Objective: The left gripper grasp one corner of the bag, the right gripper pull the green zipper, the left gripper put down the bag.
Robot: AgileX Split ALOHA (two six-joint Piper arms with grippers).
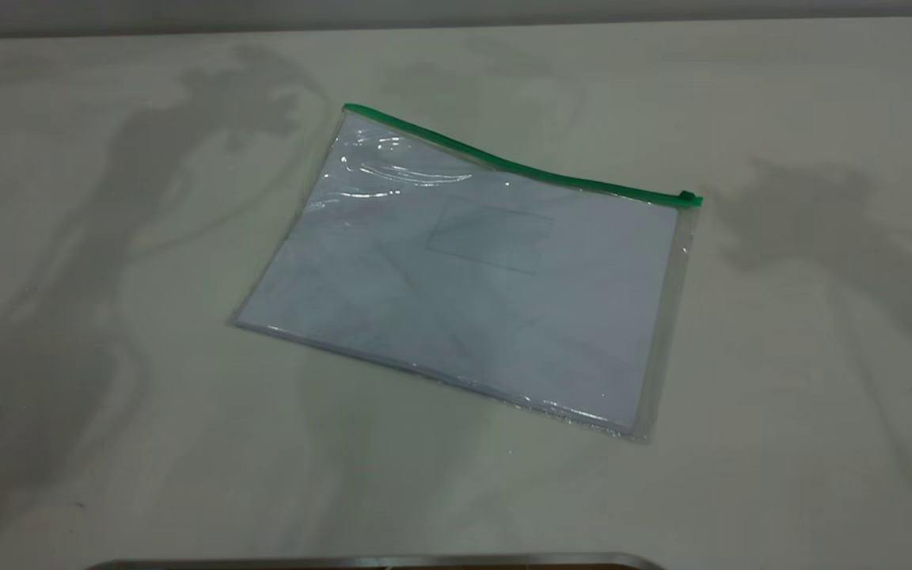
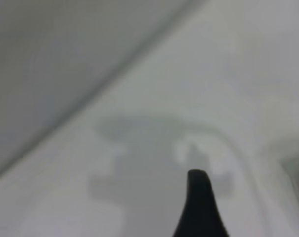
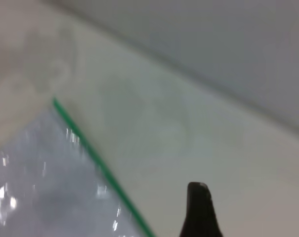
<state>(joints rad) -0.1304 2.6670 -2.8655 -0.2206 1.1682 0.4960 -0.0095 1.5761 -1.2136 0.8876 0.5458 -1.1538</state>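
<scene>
Both grippers raised off the bag [image 1: 464,277], green zipper [image 1: 519,166] untouched

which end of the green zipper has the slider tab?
The green zipper's end at the exterior view's right, where the slider tab sits as a small raised green nub on the bag's corner; the opposite end is plain strip.

clear plastic bag [image 3: 35,187] with white sheets, flat on pale table [image 3: 198,133] | thin green zipper [image 3: 97,163] edging it | black right gripper [image 3: 201,212] tip beside zipper, apart
</scene>
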